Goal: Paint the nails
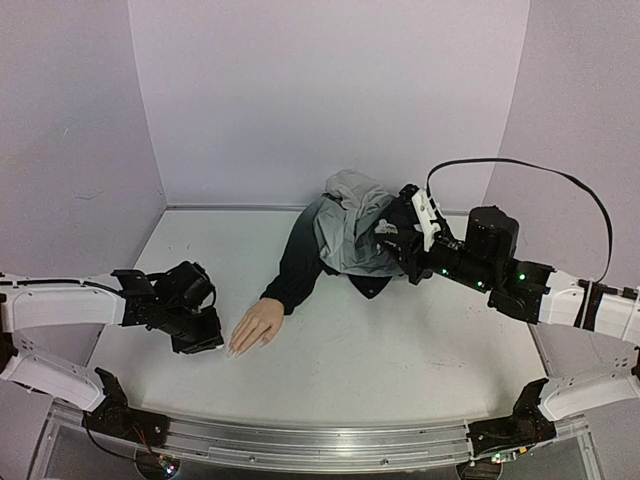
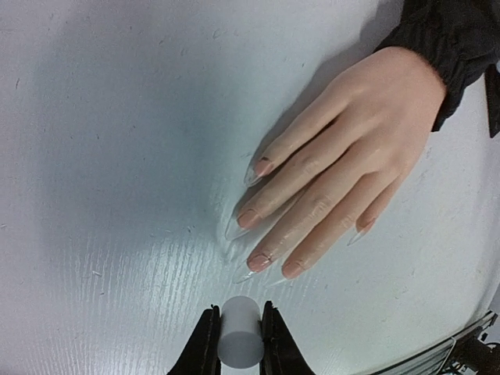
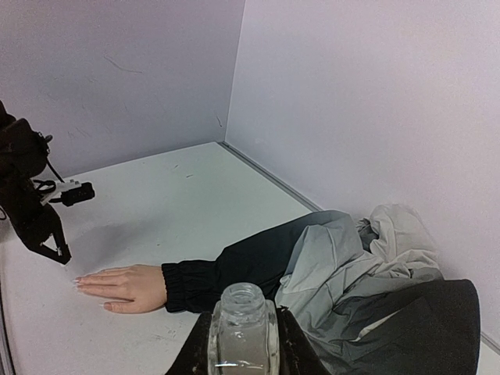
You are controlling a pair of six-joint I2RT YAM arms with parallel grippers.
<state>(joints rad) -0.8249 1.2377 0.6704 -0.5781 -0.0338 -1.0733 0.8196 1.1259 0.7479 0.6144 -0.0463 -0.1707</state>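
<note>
My left end effector point(image 2: 240, 314) is squeezed tight on a small white cap point(image 2: 240, 348), just beside the fingertips. The nails point(image 2: 248, 219) are on the pretend hand point(image 2: 351, 148). It lies flat on the white tabletop point(image 2: 117, 156) with its fingers close together. My right end effector point(image 3: 243, 332) is squeezed tight on an open glass bottle point(image 3: 243, 305). It is well apart from the hand, by a grey and black jacket point(image 3: 351, 266).
</note>
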